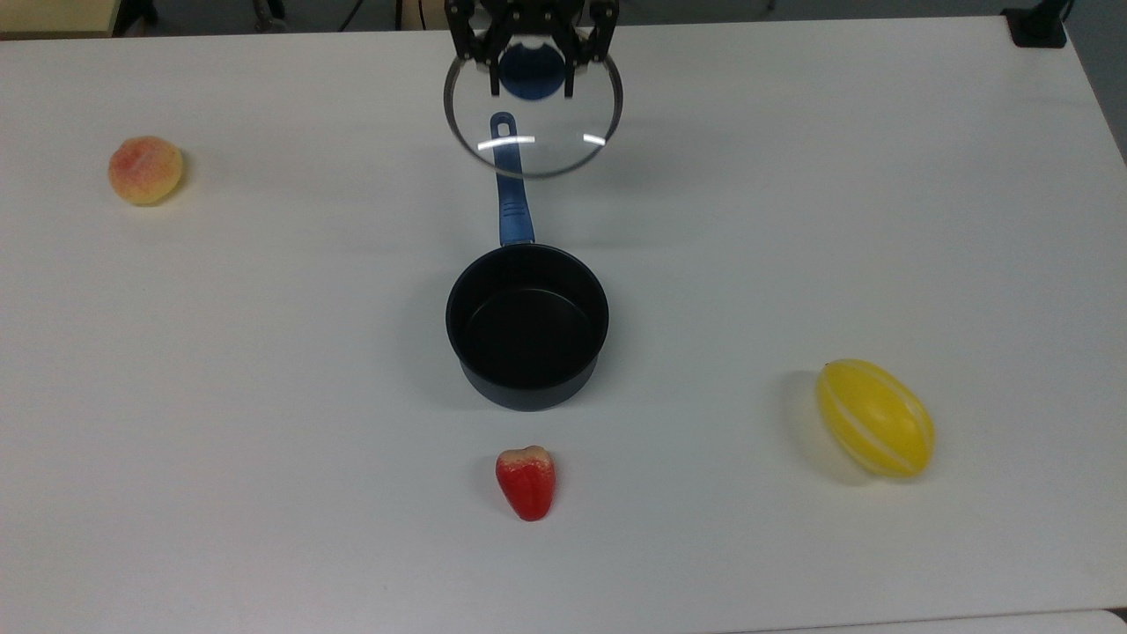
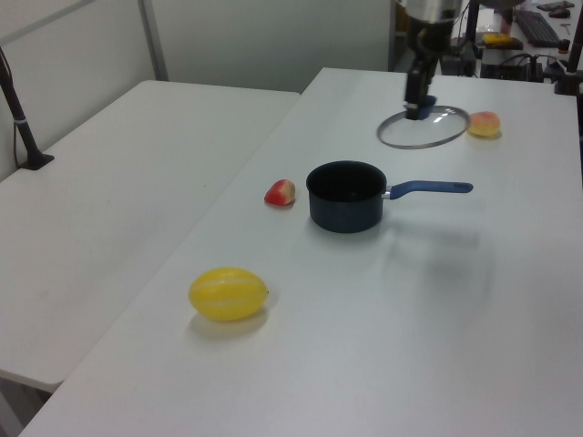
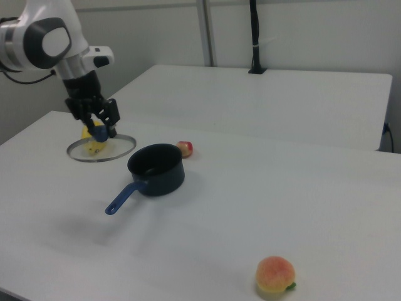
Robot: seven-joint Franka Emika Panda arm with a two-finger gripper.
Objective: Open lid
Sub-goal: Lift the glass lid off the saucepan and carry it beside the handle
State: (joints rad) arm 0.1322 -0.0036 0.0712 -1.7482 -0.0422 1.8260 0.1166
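Note:
The round glass lid (image 1: 546, 132) (image 2: 428, 132) (image 3: 113, 150) with its metal rim hangs in the air, clear of the saucepan. My gripper (image 1: 532, 63) (image 2: 420, 107) (image 3: 100, 132) is shut on the lid's blue knob (image 1: 532, 72). The dark saucepan (image 1: 526, 328) (image 2: 344, 196) (image 3: 156, 169) stands uncovered on the white table, empty inside. Its blue handle (image 1: 510, 198) (image 2: 428, 188) (image 3: 123, 199) points toward the top view's upper edge, passing under the lid. In the left view the lid floats above and to the right of the pan; in the right view it is to the pan's left.
A red fruit (image 1: 526, 482) lies just in front of the pan in the top view. A yellow melon (image 1: 875, 418) lies at the top view's right, a peach (image 1: 145, 170) at the top view's left. A second white table (image 2: 118, 164) adjoins.

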